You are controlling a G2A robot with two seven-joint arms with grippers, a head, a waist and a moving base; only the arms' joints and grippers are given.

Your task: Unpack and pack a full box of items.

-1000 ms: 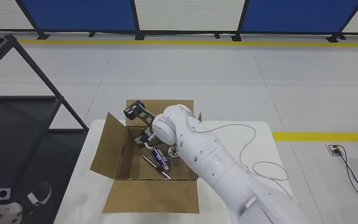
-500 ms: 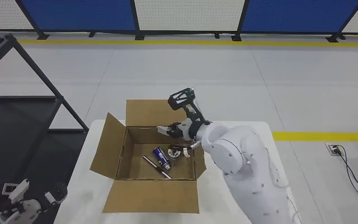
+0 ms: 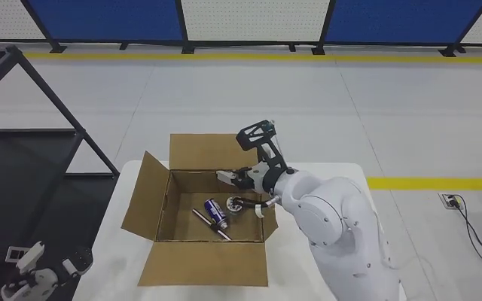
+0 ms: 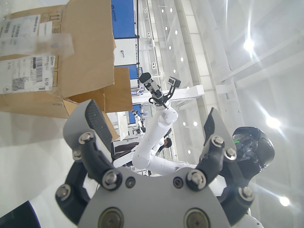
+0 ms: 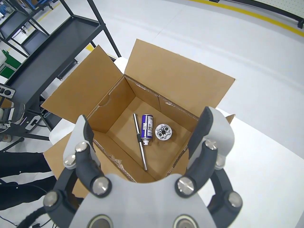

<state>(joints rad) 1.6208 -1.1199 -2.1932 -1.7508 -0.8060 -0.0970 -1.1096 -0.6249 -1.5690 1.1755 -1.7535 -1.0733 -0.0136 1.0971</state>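
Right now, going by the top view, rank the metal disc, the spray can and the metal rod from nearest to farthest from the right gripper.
1. The metal disc, by the right wall of the box, closest to the right gripper.
2. The spray can, mid-floor, left of the disc.
3. The metal rod, alongside the can, toward the near wall.

You see the right claw point(image 5: 145, 116) with pale grey fingers point(image 5: 222, 129), black links point(image 5: 86, 164) behind them, silver screws point(image 5: 101, 184) at the joints and a grey plate point(image 5: 142, 205). The left claw point(image 4: 152, 107) matches, with ribbed black pads point(image 4: 97, 119). Behind the claw, the arm point(image 3: 331, 218) is glossy white and carries a black bracket point(image 3: 254, 138).
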